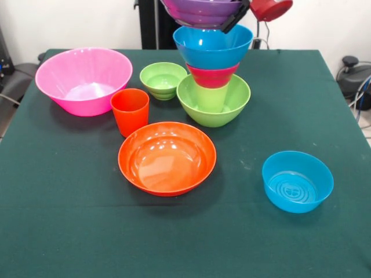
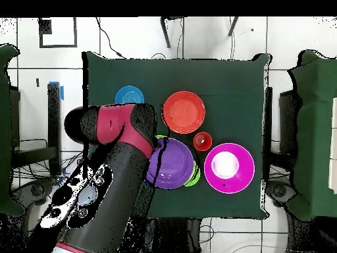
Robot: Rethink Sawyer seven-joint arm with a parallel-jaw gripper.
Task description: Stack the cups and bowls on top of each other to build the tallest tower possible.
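Bowls and cups in glossy plastic were spread over the dark green cloth of the counter (image 1: 69,231). At the far middle stood the tower (image 1: 213,69): a medium green bowl (image 1: 214,109) as base, a lime cup (image 1: 210,97) standing inside it, a small red bowl (image 1: 212,76) seated on the cup, and a blue bowl (image 1: 213,46) nested on the red one. Above that, at the picture's top edge, a purple bowl (image 1: 203,11) was held clear of the blue bowl with a visible gap, its rim pinched by the black claw (image 1: 236,17), which was clenched on it. In the overhead view the purple bowl (image 2: 170,162) covered nearly all of the tower, only a sliver of green rim showing beside it, while the red and black arm (image 2: 108,171) reached in from the lower left. A large pink bowl (image 1: 84,80) with faintly ribbed walls sat at the far left, a small green bowl (image 1: 163,80) with a stepped foot between it and the tower. An orange cup (image 1: 130,111), tapered, stood just behind a wide, shallow orange bowl (image 1: 167,157). A second blue bowl (image 1: 297,181) sat apart at the near right, with raised concentric rings and some moulded marking on its floor, too small to read.
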